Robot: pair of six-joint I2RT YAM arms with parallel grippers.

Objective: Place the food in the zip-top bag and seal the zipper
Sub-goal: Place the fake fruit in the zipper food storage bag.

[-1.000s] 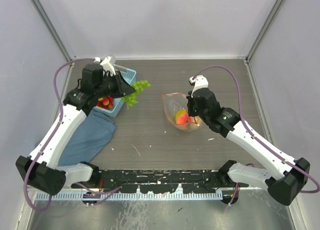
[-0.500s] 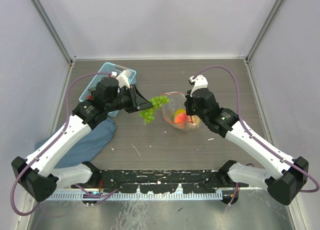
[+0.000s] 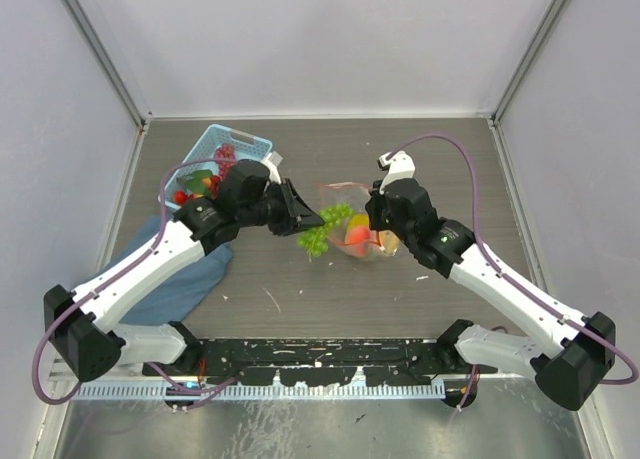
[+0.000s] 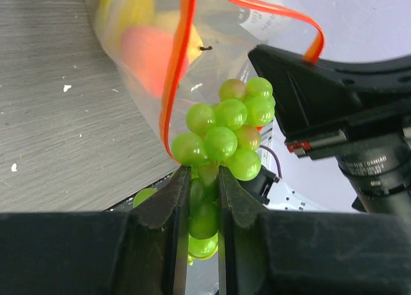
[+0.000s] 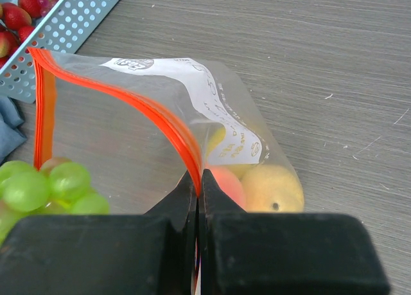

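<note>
The green grapes (image 3: 322, 229) hang just left of centre in the top view, at the open mouth of the zip-top bag (image 3: 345, 194). In the left wrist view the bunch (image 4: 225, 137) sits against the bag's red-orange zipper (image 4: 176, 63), partly over the opening. I cannot tell whether any grape is already inside. The left hand (image 4: 198, 179) pinches the lower grapes of the bunch between its two fingers.

The bag stands at the middle of the top view, its mouth facing the left of the frame. Inside it lie the orange-pink peach (image 5: 221, 179) and a yellow fruit (image 5: 273, 189), touching each other at the bag's lower end. The right hand (image 5: 198, 186) has its fingers pressed together on the zipper strip (image 5: 148, 112), holding one lip of the mouth up so that the strip bows open. In the top view this hand (image 3: 372, 219) is at the bag's right side.

The light blue basket (image 3: 215, 139) sits in the upper left of the top view, well apart from the bag. It holds red berries (image 3: 182, 196) and purple grapes (image 3: 224, 154). A blue cloth (image 3: 175, 274) lies below the basket, partly under the left arm. Everything rests on the grey wood-grain table (image 3: 300, 289).
</note>
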